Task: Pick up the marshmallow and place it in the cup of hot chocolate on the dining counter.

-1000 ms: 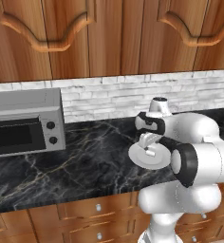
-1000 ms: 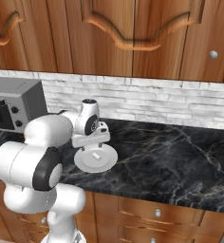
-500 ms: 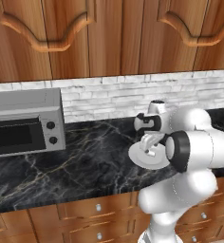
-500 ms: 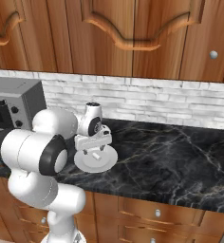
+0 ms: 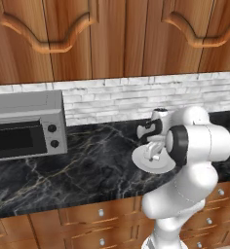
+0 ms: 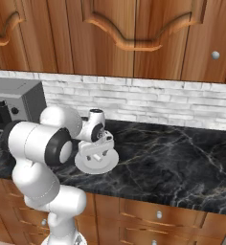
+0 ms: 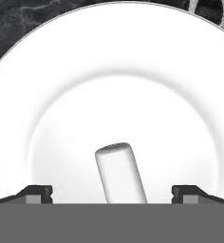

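- The marshmallow (image 7: 120,172) lies on the white plate (image 7: 61,95), at the middle.
- The gripper (image 7: 112,193) hangs over it, fingers wide apart (one each side), gripping nothing.

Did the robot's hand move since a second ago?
Yes. In the left base view the hand has come down lower over the white plate, right of the toaster oven; the elbow swung too.

The white arm rises from its base at the near edge, bends at a dark-jointed elbow and reaches forward and down, wrist folded so the hand points at the surface. The gripper (image 7: 112,192) hangs low, its two dark fingertips (image 7: 35,193) spread wide apart, nothing clamped between them
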You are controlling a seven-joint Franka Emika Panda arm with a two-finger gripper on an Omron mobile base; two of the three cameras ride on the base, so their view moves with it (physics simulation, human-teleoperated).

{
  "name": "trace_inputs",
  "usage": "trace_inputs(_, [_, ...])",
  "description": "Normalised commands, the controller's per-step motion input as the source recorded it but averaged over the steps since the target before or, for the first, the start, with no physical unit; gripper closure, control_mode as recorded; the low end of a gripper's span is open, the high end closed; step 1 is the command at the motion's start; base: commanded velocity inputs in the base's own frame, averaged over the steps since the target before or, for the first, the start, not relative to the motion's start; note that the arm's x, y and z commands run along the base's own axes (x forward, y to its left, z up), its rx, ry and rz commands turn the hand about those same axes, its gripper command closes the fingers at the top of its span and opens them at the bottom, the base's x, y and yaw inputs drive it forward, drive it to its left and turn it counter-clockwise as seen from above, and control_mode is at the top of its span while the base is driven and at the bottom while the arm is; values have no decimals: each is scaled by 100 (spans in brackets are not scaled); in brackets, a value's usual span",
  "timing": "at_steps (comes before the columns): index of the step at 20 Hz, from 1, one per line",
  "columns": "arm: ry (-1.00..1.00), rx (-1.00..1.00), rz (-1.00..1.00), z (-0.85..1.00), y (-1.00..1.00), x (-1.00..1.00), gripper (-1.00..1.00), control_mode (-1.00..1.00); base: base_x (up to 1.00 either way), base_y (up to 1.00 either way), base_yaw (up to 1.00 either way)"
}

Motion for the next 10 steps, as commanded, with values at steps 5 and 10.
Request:
trace_inputs(5, [0, 0, 2, -23, -5, 23, -100, -100, 0, 0, 0])
trace_inputs(10, [0, 0, 3, -33, 0, 2, -100, -100, 0, 0, 0])
